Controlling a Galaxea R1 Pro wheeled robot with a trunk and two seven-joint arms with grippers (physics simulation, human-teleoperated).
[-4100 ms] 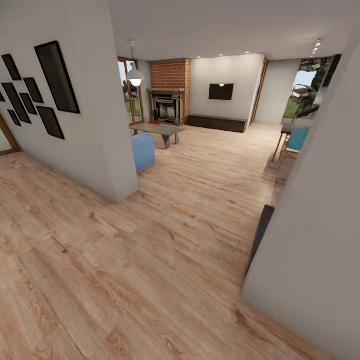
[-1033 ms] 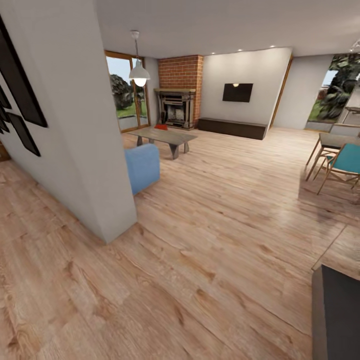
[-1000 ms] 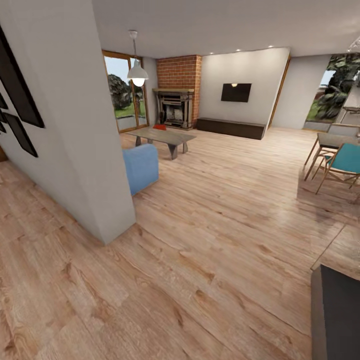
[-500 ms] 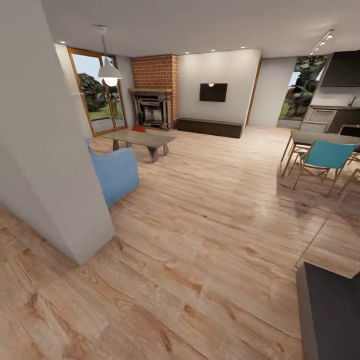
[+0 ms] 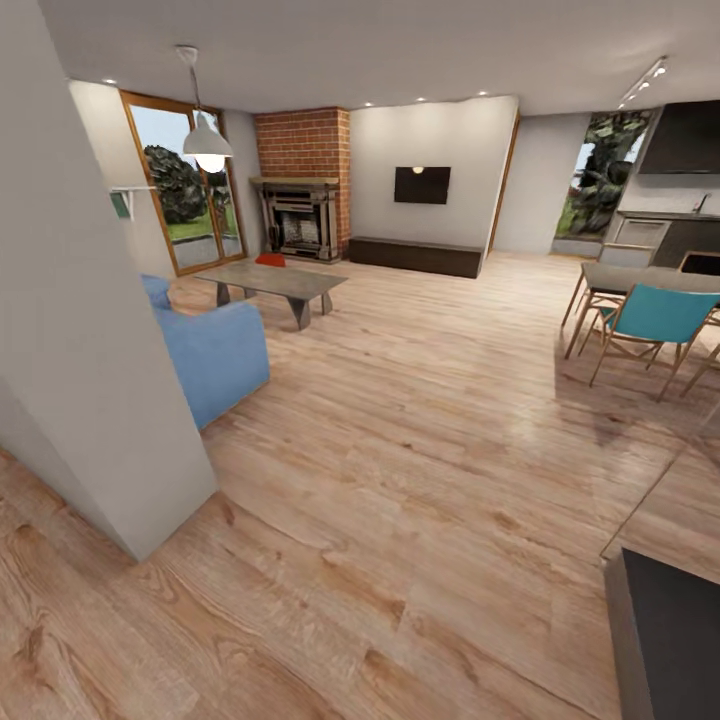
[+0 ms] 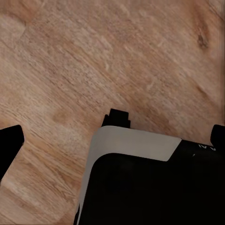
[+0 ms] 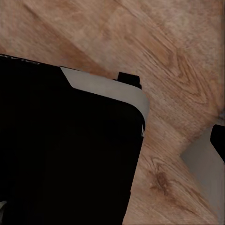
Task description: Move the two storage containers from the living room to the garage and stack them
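One open-plan living room [image 5: 420, 330], light plank floor [image 5: 400, 470], entered past a white wall corner [image 5: 90, 380]. Far end: brick chimney [image 5: 300, 150] over dark fireplace [image 5: 300, 215], low dark cabinet [image 5: 415, 257]. Blue armchair [image 5: 210, 355] beside grey coffee table [image 5: 275, 283]. On that table's far end, small red-orange item [image 5: 270, 260], probably one storage container; too small to confirm. Second container unlocated. Both wrist views face the planks, suggesting arms hang down for travel; whether either gripper is spread or closed cannot be told.

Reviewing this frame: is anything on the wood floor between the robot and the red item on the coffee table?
Nothing visible blocks it: open wood floor leads to the coffee table bearing the red item. The blue sofa sits left of that path.
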